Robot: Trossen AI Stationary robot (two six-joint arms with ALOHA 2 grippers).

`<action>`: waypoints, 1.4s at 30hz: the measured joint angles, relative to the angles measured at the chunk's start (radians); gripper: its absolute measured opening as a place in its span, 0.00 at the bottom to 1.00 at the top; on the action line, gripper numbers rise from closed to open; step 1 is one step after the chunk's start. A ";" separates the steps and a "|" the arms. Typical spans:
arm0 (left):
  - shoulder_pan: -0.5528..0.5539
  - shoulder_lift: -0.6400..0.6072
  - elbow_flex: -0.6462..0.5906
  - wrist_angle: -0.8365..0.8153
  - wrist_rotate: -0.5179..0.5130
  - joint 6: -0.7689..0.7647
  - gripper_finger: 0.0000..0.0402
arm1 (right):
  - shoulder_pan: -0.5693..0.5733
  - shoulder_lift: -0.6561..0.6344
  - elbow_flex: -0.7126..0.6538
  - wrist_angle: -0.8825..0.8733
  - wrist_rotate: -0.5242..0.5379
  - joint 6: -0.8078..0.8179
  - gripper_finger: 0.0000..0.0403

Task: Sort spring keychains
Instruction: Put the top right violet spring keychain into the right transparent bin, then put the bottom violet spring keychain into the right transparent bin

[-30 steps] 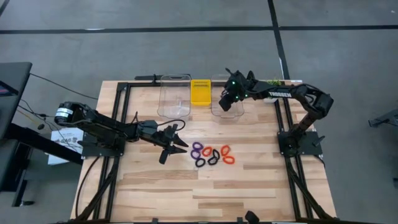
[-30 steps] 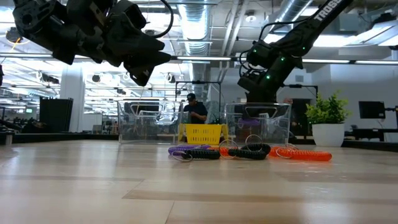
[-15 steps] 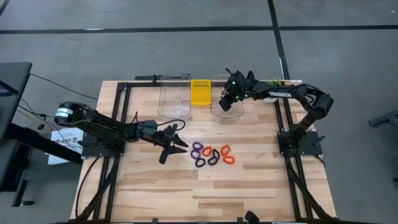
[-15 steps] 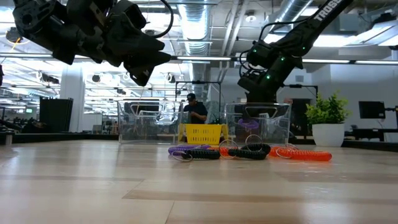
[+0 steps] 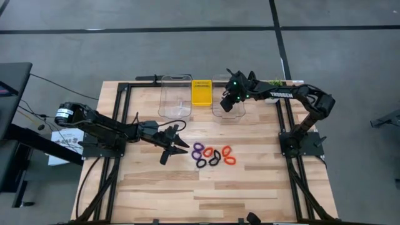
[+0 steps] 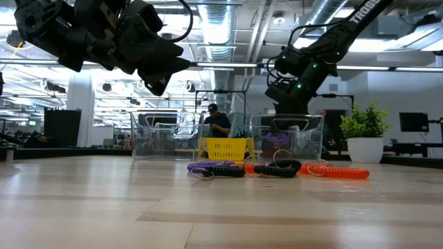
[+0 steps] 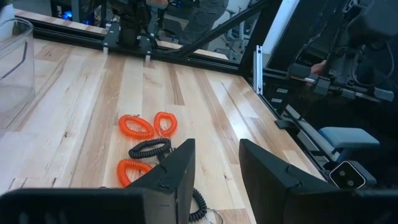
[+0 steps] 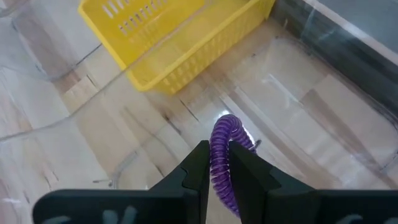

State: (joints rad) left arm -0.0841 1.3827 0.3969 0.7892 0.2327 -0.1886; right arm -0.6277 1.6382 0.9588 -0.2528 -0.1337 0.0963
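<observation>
Held by right gripper, fingers clamped on purple spring keychain above right clear bin, best released low and centred inside its walls; left gripper parked with fingers apart and empty near remaining keychains on table

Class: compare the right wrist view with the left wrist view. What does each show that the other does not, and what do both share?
Only the right wrist view: the right gripper pinching a purple keychain above the clear bin, with the yellow basket beside it. Only the left wrist view: the left gripper, open and empty, above orange keychains and a black keychain. Both share the wooden table.
</observation>
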 joint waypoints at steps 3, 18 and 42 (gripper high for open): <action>0.000 0.000 0.000 0.000 0.000 0.000 0.30 | 0.002 0.000 0.000 -0.009 0.000 0.000 0.13; 0.000 0.000 0.000 -0.001 0.000 0.000 0.30 | 0.019 0.000 0.000 -0.005 0.005 -0.047 0.28; -0.004 0.000 0.000 -0.079 -0.100 0.008 0.30 | 0.118 -0.317 -0.001 -0.037 0.005 -0.081 0.28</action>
State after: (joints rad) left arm -0.0883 1.3830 0.3969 0.7105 0.1327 -0.1811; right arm -0.5098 1.3217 0.9581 -0.2895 -0.1284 0.0151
